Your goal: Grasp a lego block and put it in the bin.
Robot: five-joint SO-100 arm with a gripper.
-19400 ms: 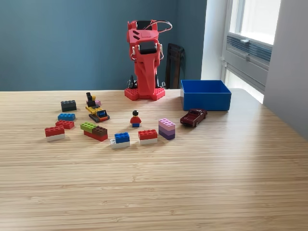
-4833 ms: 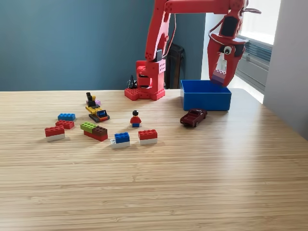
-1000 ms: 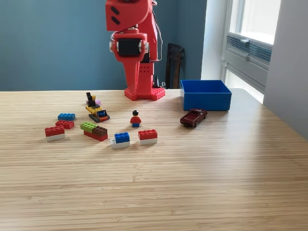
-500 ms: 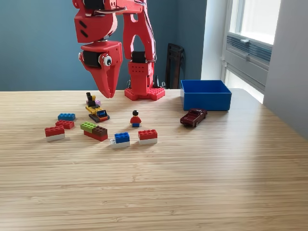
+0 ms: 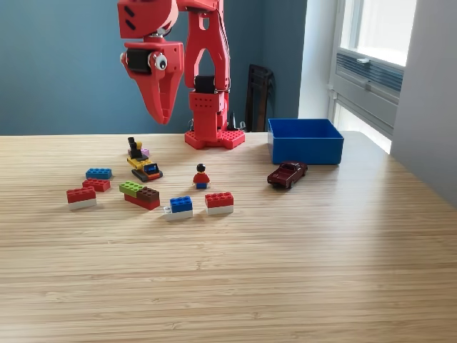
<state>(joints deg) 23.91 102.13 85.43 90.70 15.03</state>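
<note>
- Lego blocks, such as the red-and-white one [image 5: 219,202], scattered on the surface [image 5: 285,271], well apart from the blue bin [image 5: 305,141] on the exterior view's right.
- Tool [image 5: 163,114] raised above the yellow vehicle [image 5: 145,168], pressed together, empty.
- Apparently between picks: next, spread, descend onto a block.
</note>
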